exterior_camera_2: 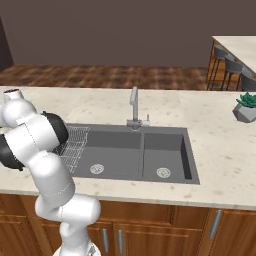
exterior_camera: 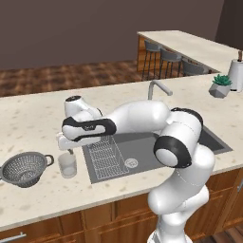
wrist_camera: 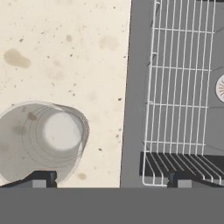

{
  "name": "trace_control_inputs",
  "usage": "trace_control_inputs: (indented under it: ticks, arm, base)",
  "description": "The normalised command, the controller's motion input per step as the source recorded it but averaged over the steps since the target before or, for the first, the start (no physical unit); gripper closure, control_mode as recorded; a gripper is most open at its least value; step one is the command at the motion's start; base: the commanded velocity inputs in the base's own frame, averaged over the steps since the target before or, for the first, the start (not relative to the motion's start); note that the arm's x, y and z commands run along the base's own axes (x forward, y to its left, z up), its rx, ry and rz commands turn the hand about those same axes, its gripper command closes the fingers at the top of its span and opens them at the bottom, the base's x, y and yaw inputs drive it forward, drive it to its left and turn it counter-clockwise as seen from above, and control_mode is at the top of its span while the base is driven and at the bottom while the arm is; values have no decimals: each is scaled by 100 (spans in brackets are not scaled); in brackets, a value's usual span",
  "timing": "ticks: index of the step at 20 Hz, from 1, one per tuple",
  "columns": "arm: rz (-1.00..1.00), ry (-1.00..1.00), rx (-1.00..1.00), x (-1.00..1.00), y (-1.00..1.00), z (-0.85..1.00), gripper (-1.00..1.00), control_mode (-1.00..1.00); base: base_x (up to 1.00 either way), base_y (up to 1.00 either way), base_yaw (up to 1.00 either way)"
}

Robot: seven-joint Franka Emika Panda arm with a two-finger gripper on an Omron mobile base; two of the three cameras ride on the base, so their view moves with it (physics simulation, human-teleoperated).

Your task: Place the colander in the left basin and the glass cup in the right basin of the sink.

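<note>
The gripper [exterior_camera: 70,151] hangs spread wide and empty just above the glass cup [exterior_camera: 67,165], which stands upright on the surface [exterior_camera: 28,121], mouth up, its long axis vertical, just left of the left basin [exterior_camera: 142,147] and its wire rack [exterior_camera: 105,155]. In the hand view the cup [wrist_camera: 41,142] sits off to one side, under one fingertip rather than between the two, so a straight descent would likely strike the rim and tip or skid it. The colander [exterior_camera: 23,167] rests bowl-up further left on the surface, handles pointing left and right, near enough that a knocked cup could roll against it. Neither item is in the sink [exterior_camera_2: 132,152] yet.
</note>
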Motion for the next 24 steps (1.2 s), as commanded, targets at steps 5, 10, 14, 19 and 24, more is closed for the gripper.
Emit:
trace_control_inputs:
  ticks: [5, 10, 14, 19, 24]
  arm:
    - [0, -15, 1, 15, 13, -18, -100, -100]
    - [0, -3, 3, 5, 13, -20, -100, -100]
    - [0, 1, 0, 7, 9, -13, -100, -100]
    - [0, 0, 0, 7, 9, -16, -100, -100]
    - [0, 0, 0, 3, 15, -20, -100, -100]
  base:
    - [0, 0, 0]
    - [0, 0, 0]
    - [0, 0, 0]
    - [0, 0, 0]
    - [0, 0, 0]
